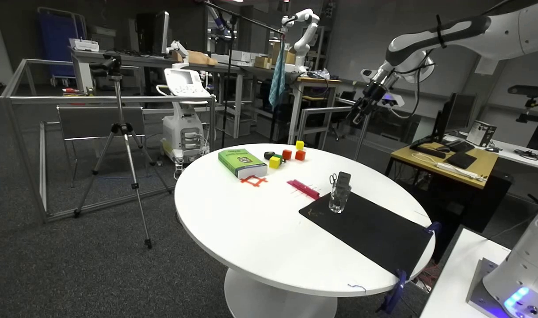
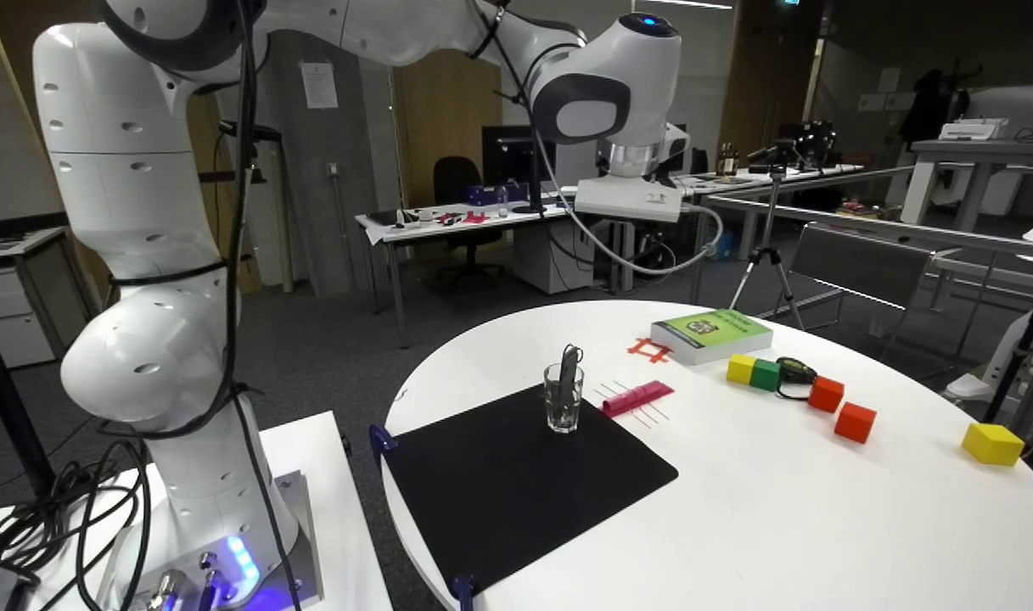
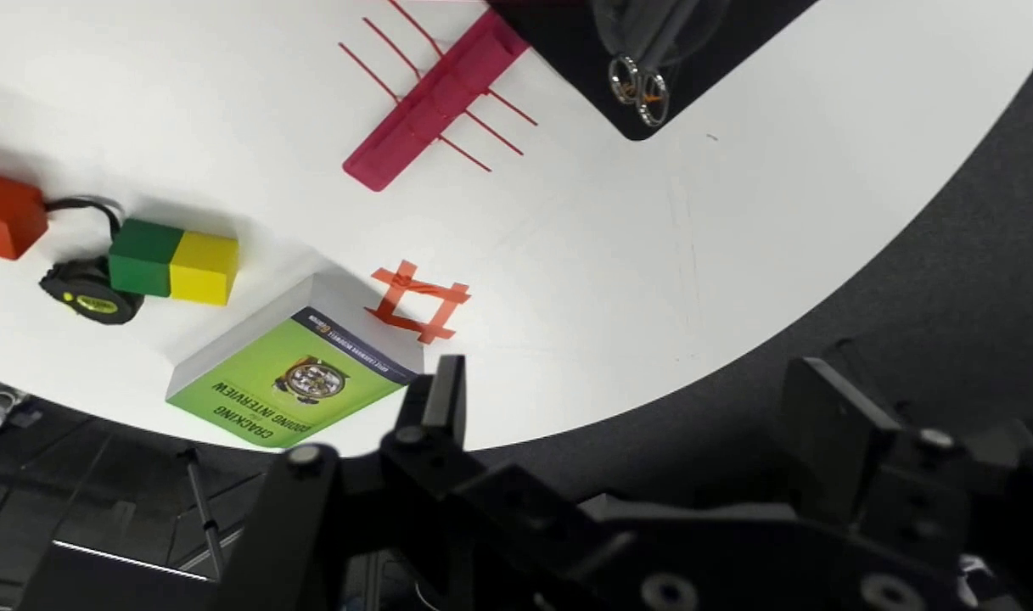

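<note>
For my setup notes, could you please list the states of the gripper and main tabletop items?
Gripper: open, empty
Book: closed, lying flat
Glass: upright, not empty
Scissors: in the glass, handles up
Black mat: flat, clamped down
Green block: touching a yellow block
Tape measure: strap trailing

In the wrist view, the green book says "CRACKING" and "CODING INTERVIEW" on its front, upside down. Its dark stripe has more letters, too small to read well.
</note>
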Robot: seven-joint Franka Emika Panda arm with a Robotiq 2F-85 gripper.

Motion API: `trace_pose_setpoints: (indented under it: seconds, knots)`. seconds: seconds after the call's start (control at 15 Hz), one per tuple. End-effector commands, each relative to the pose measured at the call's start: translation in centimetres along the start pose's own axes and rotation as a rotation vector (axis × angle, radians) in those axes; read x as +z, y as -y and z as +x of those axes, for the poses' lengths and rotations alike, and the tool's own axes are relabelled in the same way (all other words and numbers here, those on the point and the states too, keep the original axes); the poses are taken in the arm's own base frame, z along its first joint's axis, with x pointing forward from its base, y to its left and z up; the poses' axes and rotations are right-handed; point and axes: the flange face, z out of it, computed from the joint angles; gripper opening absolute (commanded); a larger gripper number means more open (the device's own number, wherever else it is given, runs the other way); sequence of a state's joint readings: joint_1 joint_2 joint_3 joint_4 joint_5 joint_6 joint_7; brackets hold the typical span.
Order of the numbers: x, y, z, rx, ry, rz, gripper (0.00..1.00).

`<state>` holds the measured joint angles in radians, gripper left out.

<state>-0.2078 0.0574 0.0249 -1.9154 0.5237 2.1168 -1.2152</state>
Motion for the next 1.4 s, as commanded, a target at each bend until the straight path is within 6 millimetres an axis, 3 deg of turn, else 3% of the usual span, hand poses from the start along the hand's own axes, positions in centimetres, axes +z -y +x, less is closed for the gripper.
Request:
trace_pose_setpoints:
  seconds: [0.0, 0.47, 0.73, 0.8, 1.33]
  knots:
    - [-1.3, 3.8, -1.1, 0.050, 0.026, 0.000, 1.00]
    - [1.2, 10.0, -2.7, -0.028, 0.152, -0.091, 1.00]
    - [2.2, 12.3, -2.9, -0.043, 0.178, -0.100, 1.00]
    - [2.8, 10.9, -2.4, -0.042, 0.187, -0.064, 1.00]
    - [3.3, 10.9, -2.6, -0.039, 0.192, -0.056, 1.00]
